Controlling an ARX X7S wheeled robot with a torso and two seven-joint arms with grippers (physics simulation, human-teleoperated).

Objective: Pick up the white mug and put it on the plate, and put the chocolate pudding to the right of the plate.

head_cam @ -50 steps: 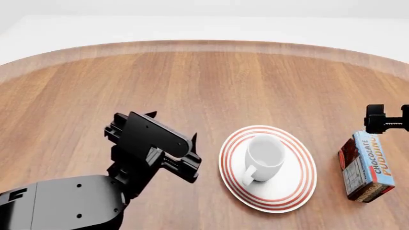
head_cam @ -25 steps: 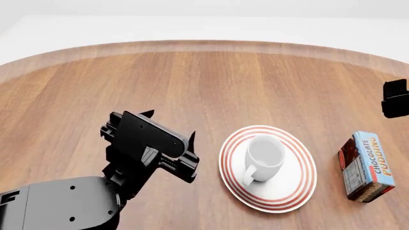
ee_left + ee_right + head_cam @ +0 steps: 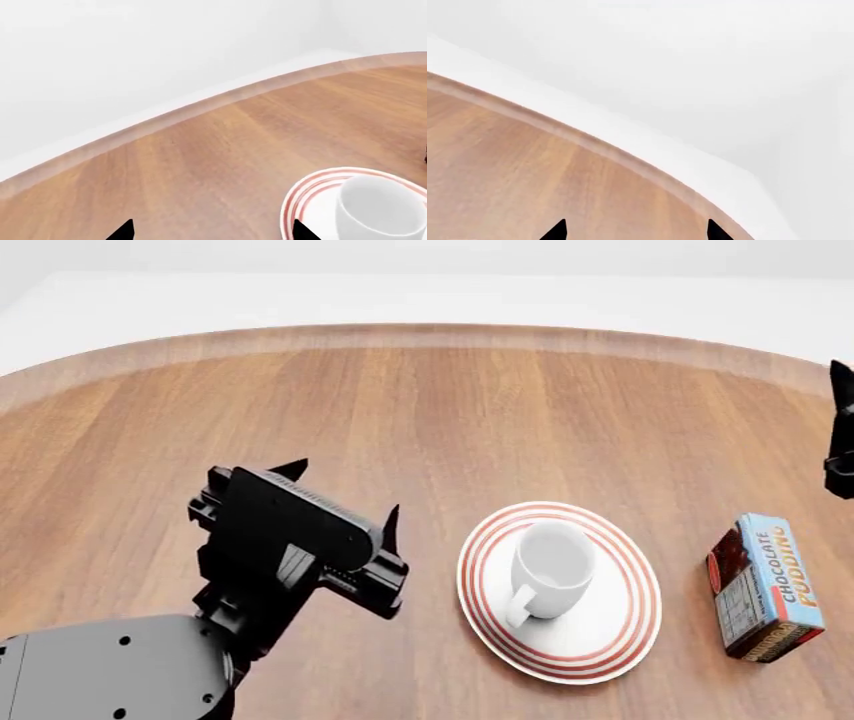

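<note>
The white mug (image 3: 554, 565) stands upright on the red-ringed plate (image 3: 627, 625), handle toward me; both show in the left wrist view, mug (image 3: 380, 207) on plate (image 3: 313, 192). The chocolate pudding carton (image 3: 765, 587) lies on the table just right of the plate, apart from it. My left gripper (image 3: 340, 495) is open and empty, left of the plate, above the table; its fingertips (image 3: 123, 231) frame bare wood. My right gripper (image 3: 841, 430) shows only partly at the right edge, beyond the pudding; in the right wrist view (image 3: 634, 231) its tips stand apart with nothing between them.
The round wooden table (image 3: 400, 410) curves away to its far edge, with white floor beyond. The table's rim also shows in the right wrist view (image 3: 600, 145).
My right gripper has risen away from the pudding and moved toward the right edge of the head view. My left gripper has lifted and drawn slightly left, away from the plate.
</note>
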